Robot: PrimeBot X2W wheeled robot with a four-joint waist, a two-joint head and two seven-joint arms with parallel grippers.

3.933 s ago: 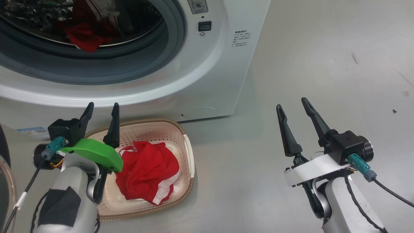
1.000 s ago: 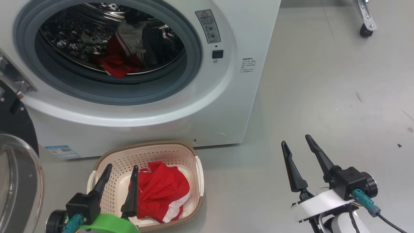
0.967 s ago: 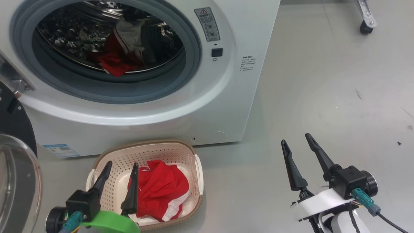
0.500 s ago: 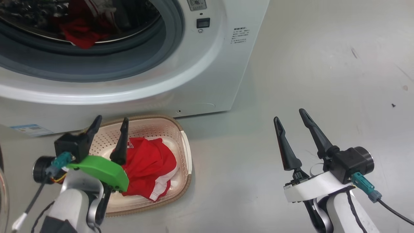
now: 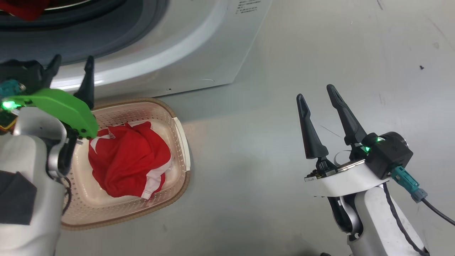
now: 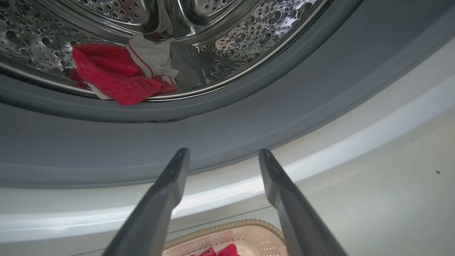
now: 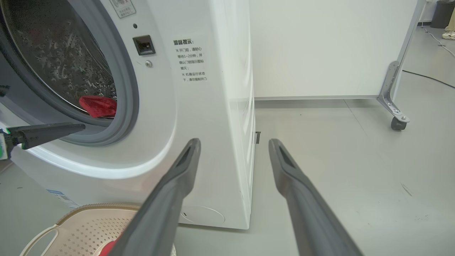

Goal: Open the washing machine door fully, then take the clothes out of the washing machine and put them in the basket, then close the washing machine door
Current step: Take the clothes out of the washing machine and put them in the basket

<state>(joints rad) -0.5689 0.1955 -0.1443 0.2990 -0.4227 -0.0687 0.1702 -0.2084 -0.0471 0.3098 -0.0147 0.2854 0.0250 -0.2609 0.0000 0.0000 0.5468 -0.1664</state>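
Black-fingered left hand (image 6: 222, 156) is spread and empty, pointing at the grey seal (image 6: 213, 121) under the drum mouth. My right hand (image 5: 315, 93) is spread too, over the floor (image 5: 249, 160). Red clothes (image 6: 113, 81) lie at the drum lip of the washing machine (image 5: 177, 42), and a second red garment (image 5: 128, 163) is in the basket (image 5: 179, 142). Risks I see: the fingers snag the seal, or a thin pinch drops the fabric short of the basket.

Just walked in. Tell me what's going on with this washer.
A two-armed robot is unloading the washing machine. One red garment lies in the basket on the floor in front of it. More red and white clothes sit at the front lip of the drum. The left gripper, open and empty, points at the drum opening. The right gripper hangs open and empty over the floor beside the machine.
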